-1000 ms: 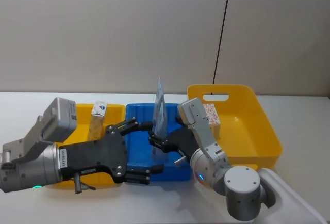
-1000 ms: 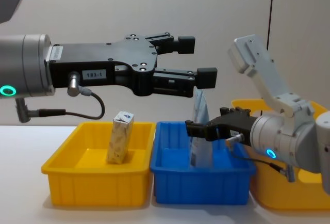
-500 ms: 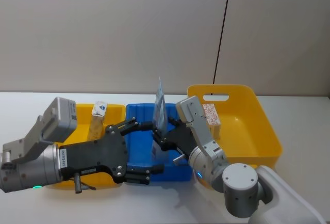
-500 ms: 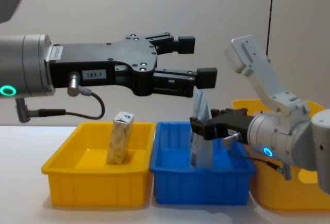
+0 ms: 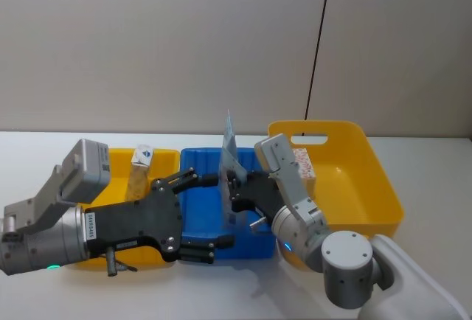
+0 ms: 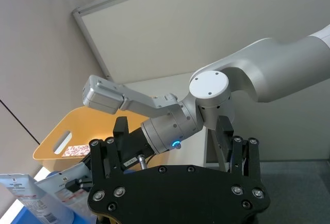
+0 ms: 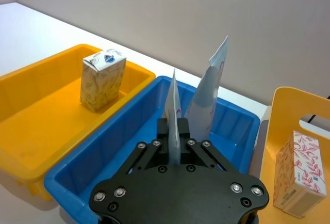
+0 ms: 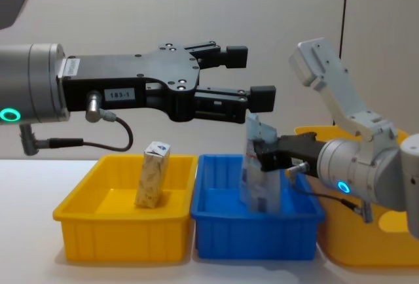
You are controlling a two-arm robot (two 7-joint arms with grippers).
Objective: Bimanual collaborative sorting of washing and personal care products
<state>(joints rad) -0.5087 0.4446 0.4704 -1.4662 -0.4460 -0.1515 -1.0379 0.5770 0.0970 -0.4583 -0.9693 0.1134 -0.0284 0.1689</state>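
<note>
Right gripper (image 7: 174, 146) apparently pinches a pouch (image 7: 172, 111); chest view blurs it.

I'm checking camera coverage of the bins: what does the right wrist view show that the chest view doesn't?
Right wrist view: a white box with red leaf print in the handled yellow bin, and a second pouch behind the gripped one.
Chest view: the left gripper, open above the bins.
Both: the cream carton in the yellow bin, the blue bin, the right gripper shut on a pale-blue pouch.

yellow bin (image 5: 118, 257) | blue bin (image 5: 193, 159) | handled yellow bin (image 5: 369, 180) | white table (image 5: 44, 150)
</note>
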